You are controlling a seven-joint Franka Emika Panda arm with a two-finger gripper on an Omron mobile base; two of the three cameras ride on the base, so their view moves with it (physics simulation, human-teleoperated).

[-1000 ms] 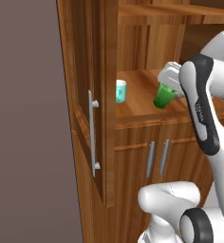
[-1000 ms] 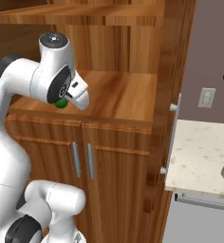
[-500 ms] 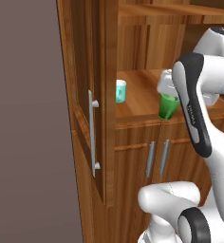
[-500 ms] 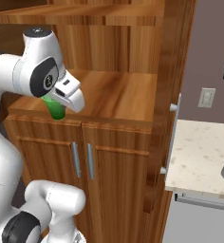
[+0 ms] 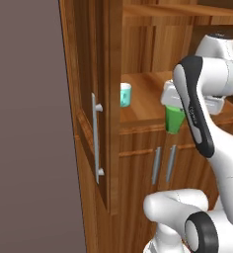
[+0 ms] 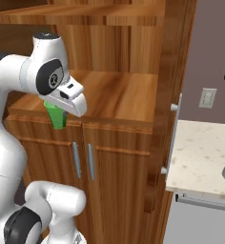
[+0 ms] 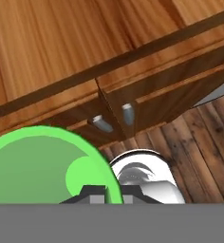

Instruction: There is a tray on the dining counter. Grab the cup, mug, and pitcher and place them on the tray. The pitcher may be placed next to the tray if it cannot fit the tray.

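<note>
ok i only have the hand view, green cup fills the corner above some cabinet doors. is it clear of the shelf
observer: yes. in the left base view the cup hangs from the hand, out past the front edge of the wooden shelf, with its bottom lower than the shelf top.
operator: and where's the mug
observer: the mug stands upright on that shelf, near its left end and apart from the cup.

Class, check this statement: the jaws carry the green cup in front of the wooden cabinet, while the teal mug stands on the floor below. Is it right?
Not quite. The mug stands on the wooden shelf inside the cabinet, not on the floor, as the left base view shows. The rest holds: the gripper carries the green cup in front of the wooden cabinet.
</note>
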